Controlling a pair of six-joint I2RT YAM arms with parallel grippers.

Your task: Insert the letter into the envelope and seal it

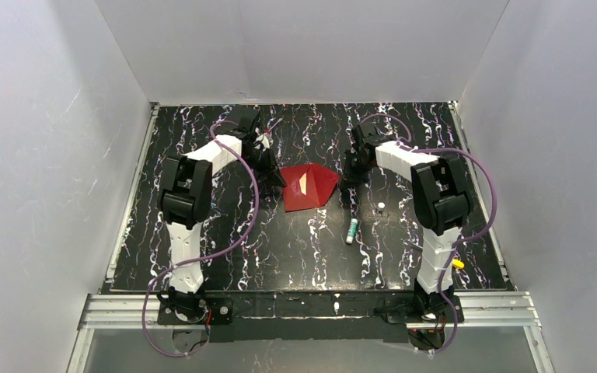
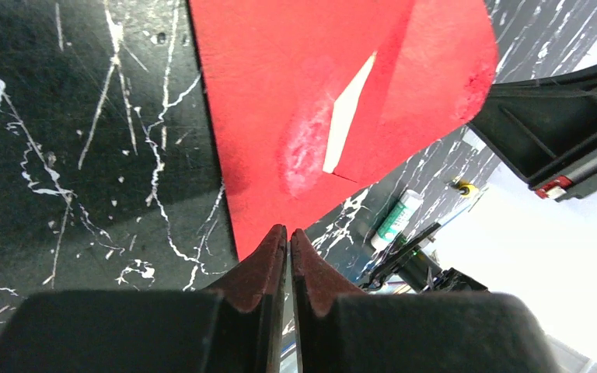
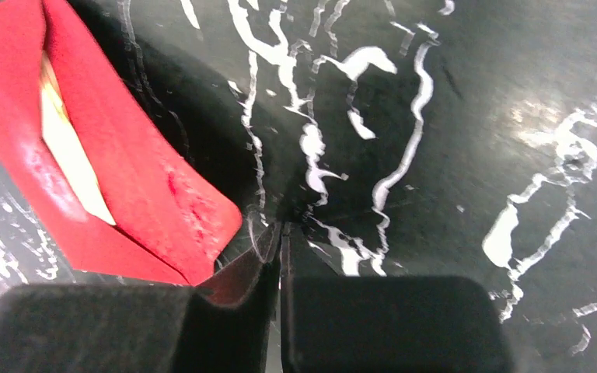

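Note:
The red envelope (image 1: 315,189) lies flat at the middle of the black marbled table. Its pointed flap is open, pointing right, away from the body, and a white sliver of the letter (image 1: 301,184) shows in the gap. The rest of the letter is hidden inside. My left gripper (image 1: 277,183) is shut, with its tips (image 2: 288,233) at the envelope's (image 2: 295,85) left edge; the letter's sliver (image 2: 347,113) shows beyond. My right gripper (image 1: 348,177) is shut and empty, its tips (image 3: 281,227) on the table beside the flap's rounded point. The right wrist view shows the envelope (image 3: 163,206) and the letter (image 3: 66,151).
A white and green glue stick (image 1: 351,231) lies in front of the envelope to the right, also in the left wrist view (image 2: 395,218). A small white cap (image 1: 380,206) sits near it. A yellow bit (image 1: 457,264) lies by the right arm's base. White walls enclose the table.

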